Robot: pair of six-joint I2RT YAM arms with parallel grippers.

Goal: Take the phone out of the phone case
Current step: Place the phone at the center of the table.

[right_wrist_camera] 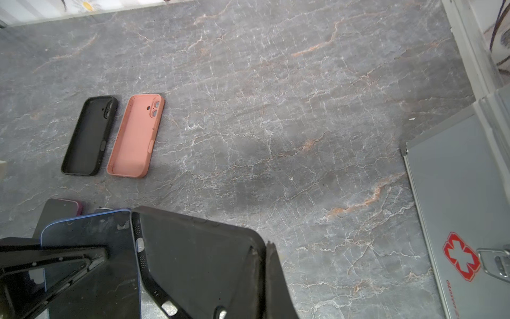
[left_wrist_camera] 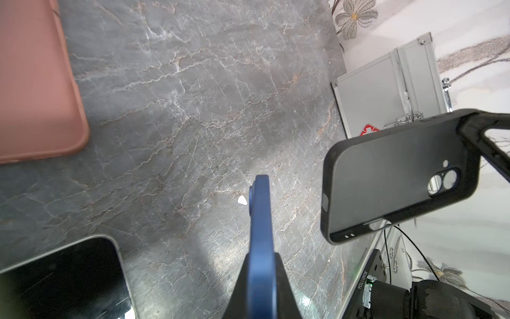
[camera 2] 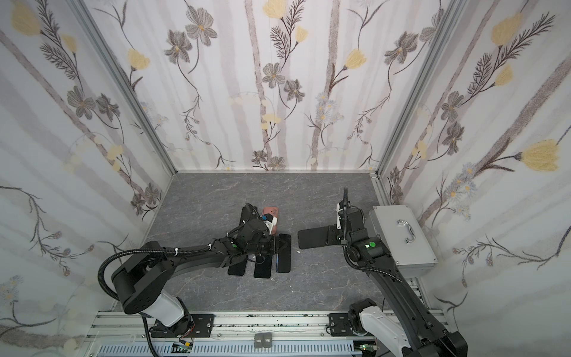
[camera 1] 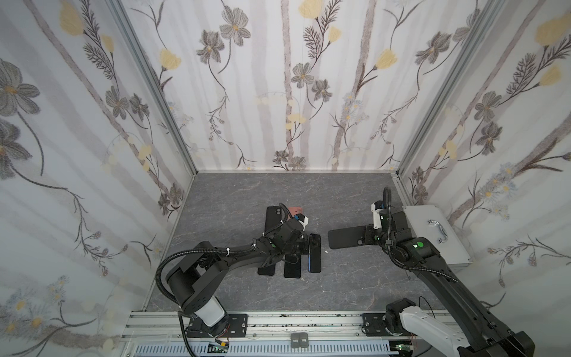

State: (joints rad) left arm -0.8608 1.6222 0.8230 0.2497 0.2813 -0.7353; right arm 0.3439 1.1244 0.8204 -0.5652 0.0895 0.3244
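Surface (camera 1: 234,191): grey marble, phones and empty cases mid-surface.
Black phone case (camera 1: 346,239): empty, clear of surface, long axis running toward right edge, pinched at its camera end by right fingers (camera 1: 369,237).
Blue phone (left_wrist_camera: 260,221): out of case, edge-on between closed left fingers (camera 1: 304,244) (low over mid-surface row), well apart from case.
Left arm nearer row.

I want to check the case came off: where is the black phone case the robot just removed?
The black phone case is held off the table in the right gripper, between the blue phone in the left gripper and the metal first-aid box.
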